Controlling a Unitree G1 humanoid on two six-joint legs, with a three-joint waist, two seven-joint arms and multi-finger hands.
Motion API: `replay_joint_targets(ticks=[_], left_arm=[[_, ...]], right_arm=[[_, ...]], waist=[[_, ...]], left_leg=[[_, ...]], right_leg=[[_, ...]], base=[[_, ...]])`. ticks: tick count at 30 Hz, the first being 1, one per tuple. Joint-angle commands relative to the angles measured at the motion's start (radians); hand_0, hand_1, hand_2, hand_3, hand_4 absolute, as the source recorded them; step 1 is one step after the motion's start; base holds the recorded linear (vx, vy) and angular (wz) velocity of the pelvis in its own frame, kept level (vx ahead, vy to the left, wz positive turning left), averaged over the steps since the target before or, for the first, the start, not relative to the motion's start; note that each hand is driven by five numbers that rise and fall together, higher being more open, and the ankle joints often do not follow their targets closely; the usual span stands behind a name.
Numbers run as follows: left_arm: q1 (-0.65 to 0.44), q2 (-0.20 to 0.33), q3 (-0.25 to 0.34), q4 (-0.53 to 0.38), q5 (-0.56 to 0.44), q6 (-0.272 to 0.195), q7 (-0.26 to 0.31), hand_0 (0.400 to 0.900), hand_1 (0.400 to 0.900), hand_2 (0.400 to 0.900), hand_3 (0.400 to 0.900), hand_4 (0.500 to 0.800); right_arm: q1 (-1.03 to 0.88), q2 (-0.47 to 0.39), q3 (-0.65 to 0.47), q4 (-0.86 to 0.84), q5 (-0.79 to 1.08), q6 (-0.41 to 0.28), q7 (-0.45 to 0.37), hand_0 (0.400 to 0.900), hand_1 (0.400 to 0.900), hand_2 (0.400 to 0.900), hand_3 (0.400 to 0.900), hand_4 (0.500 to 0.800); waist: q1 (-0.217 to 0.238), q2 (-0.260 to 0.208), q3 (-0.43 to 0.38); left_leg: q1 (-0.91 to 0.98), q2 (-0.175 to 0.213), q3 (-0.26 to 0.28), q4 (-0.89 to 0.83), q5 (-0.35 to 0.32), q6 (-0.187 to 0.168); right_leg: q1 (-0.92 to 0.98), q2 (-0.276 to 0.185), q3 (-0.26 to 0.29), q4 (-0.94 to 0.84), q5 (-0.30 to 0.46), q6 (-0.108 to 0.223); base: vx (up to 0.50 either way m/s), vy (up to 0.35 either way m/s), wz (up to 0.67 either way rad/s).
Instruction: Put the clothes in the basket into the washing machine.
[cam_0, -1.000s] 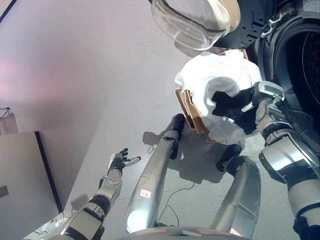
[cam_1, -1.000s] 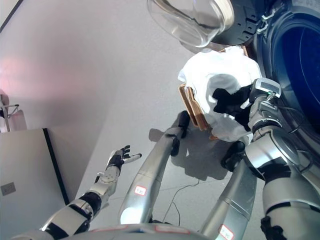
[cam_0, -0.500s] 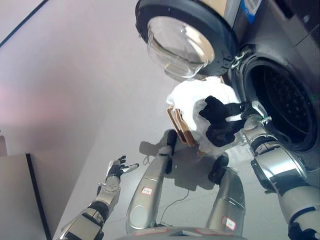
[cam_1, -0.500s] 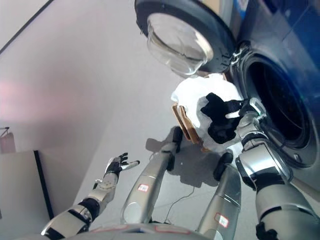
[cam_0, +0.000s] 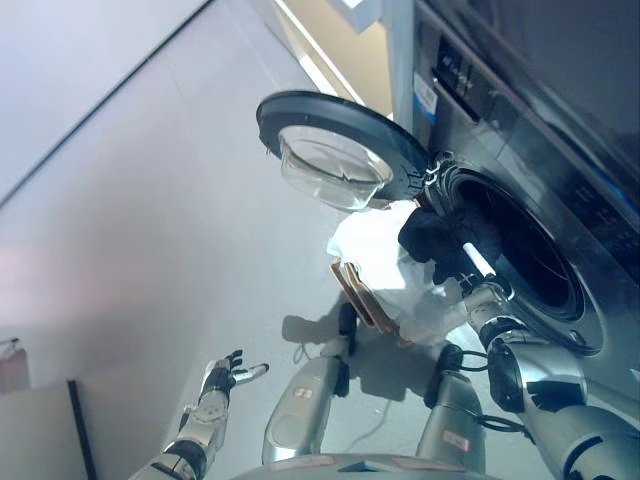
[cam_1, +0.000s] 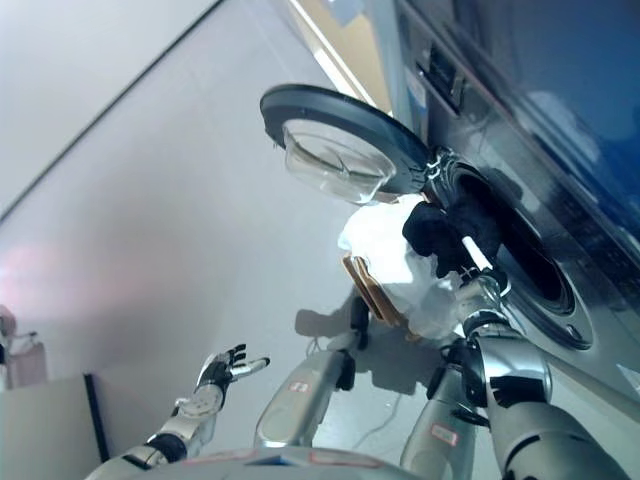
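Note:
A wicker basket (cam_0: 356, 292) holding white clothes (cam_0: 372, 243) stands on the floor below the washing machine's open drum (cam_0: 525, 255). The round glass door (cam_0: 340, 150) is swung open to the left. My right hand (cam_0: 462, 262) is shut on a black garment (cam_0: 432, 236) and holds it above the basket, at the lower left rim of the drum opening. My left hand (cam_0: 226, 376) is open and empty, held out low on the left, far from the basket.
The dark front of the washing machine (cam_0: 560, 170) fills the right side, with its control panel (cam_0: 455, 70) above the drum. Grey floor (cam_0: 150, 230) spreads to the left of the basket. A pale panel (cam_0: 35, 430) shows at the lower left corner.
The camera has tilted up towards the machine. My right hand has lifted the black garment off the basket and carried it up to the drum's rim. The left hand stays held out.

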Motion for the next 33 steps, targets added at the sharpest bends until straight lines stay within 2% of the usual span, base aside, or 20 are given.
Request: replay_joint_targets(ticks=[1, 2, 3, 6, 11, 15, 20, 21, 22, 33], left_arm=[[0.003, -0.028, -0.015, 0.084, 0.0, -0.021, 0.004, 0.9, 0.9, 0.9, 0.9, 0.8], [0.003, -0.028, -0.017, 0.084, -0.001, -0.021, 0.004, 0.9, 0.9, 0.9, 0.9, 0.8], [0.009, -0.035, -0.031, 0.078, -0.004, -0.026, -0.001, 0.9, 0.9, 0.9, 0.9, 0.8], [0.016, -0.04, -0.054, 0.072, -0.001, -0.028, -0.006, 0.9, 0.9, 0.9, 0.9, 0.8], [0.022, -0.041, -0.083, 0.067, 0.009, -0.034, -0.008, 0.9, 0.9, 0.9, 0.9, 0.8], [0.021, -0.029, -0.093, 0.062, 0.008, -0.038, -0.006, 0.9, 0.9, 0.9, 0.9, 0.8], [0.005, -0.018, -0.1, 0.047, -0.003, -0.046, -0.008, 0.9, 0.9, 0.9, 0.9, 0.8], [0.004, -0.019, -0.1, 0.047, -0.003, -0.046, -0.008, 0.9, 0.9, 0.9, 0.9, 0.8], [0.002, -0.017, -0.106, 0.045, -0.004, -0.047, -0.012, 0.9, 0.9, 0.9, 0.9, 0.8], [0.01, -0.019, -0.095, 0.049, -0.005, -0.044, -0.016, 0.9, 0.9, 0.9, 0.9, 0.8]], right_arm=[[-0.068, -0.052, -0.085, -0.089, 0.149, -0.155, 0.04, 0.4, 0.4, 0.4, 0.4, 0.5], [-0.068, -0.053, -0.086, -0.088, 0.15, -0.155, 0.041, 0.4, 0.4, 0.4, 0.4, 0.5], [-0.108, -0.062, -0.113, -0.104, 0.194, -0.195, 0.032, 0.4, 0.4, 0.4, 0.4, 0.5], [-0.181, -0.127, -0.139, -0.113, 0.2, -0.229, 0.005, 0.4, 0.4, 0.4, 0.4, 0.5], [-0.28, -0.235, -0.116, -0.145, 0.146, -0.259, -0.046, 0.4, 0.4, 0.4, 0.4, 0.5], [-0.357, -0.294, -0.062, -0.161, 0.118, -0.259, -0.06, 0.4, 0.4, 0.4, 0.4, 0.5], [-0.44, -0.353, 0.018, -0.11, 0.092, -0.218, -0.055, 0.4, 0.4, 0.4, 0.4, 0.5], [-0.444, -0.355, 0.021, -0.107, 0.093, -0.217, -0.053, 0.569, 0.569, 0.569, 0.569, 0.601], [-0.45, -0.36, 0.037, -0.086, 0.09, -0.196, -0.044, 0.9, 0.9, 0.9, 0.9, 0.8], [-0.413, -0.347, 0.015, -0.03, 0.129, -0.161, -0.003, 0.9, 0.9, 0.9, 0.9, 0.8]], waist=[[-0.009, 0.075, -0.008], [-0.008, 0.076, -0.008], [-0.003, 0.097, -0.017], [0.01, 0.123, -0.034], [0.033, 0.144, -0.066], [0.043, 0.142, -0.08], [0.05, 0.133, -0.082], [0.05, 0.134, -0.081], [0.054, 0.131, -0.082], [0.059, 0.136, -0.081]], left_leg=[[-0.045, -0.033, -0.016, -0.015, 0.02, -0.041], [-0.043, -0.034, -0.016, -0.016, 0.02, -0.041], [-0.037, -0.038, -0.019, -0.019, 0.02, -0.04], [-0.024, -0.044, -0.023, -0.031, 0.02, -0.04], [-0.011, -0.049, -0.027, -0.047, 0.022, -0.04], [0.0, -0.051, -0.032, -0.051, 0.021, -0.04], [0.002, -0.053, -0.033, -0.06, 0.024, -0.044], [0.002, -0.053, -0.033, -0.061, 0.025, -0.044], [0.001, -0.052, -0.034, -0.067, 0.028, -0.046], [0.004, -0.058, -0.043, -0.06, 0.022, -0.041]], right_leg=[[0.085, -0.009, 0.005, -0.176, 0.113, 0.017], [0.087, -0.009, 0.005, -0.177, 0.113, 0.018], [0.091, -0.015, 0.005, -0.177, 0.111, 0.021], [0.097, -0.023, 0.004, -0.179, 0.111, 0.026], [0.107, -0.027, 0.004, -0.184, 0.11, 0.034], [0.117, -0.032, 0.004, -0.188, 0.113, 0.038], [0.117, -0.033, 0.005, -0.195, 0.117, 0.037], [0.117, -0.032, 0.005, -0.196, 0.117, 0.037], [0.117, -0.032, 0.001, -0.2, 0.119, 0.036], [0.123, -0.037, -0.004, -0.189, 0.108, 0.032]], base=[[0.02, 0.049, 0.01], [0.02, 0.05, 0.04], [0.01, 0.045, 0.04], [0.02, 0.048, 0.07], [0.03, 0.028, 0.05], [0.03, 0.007, 0.01], [0.02, -0.003, 0.03], [0.01, -0.021, 0.09], [0.01, -0.018, 0.07], [0.02, 0.002, 0.04]])
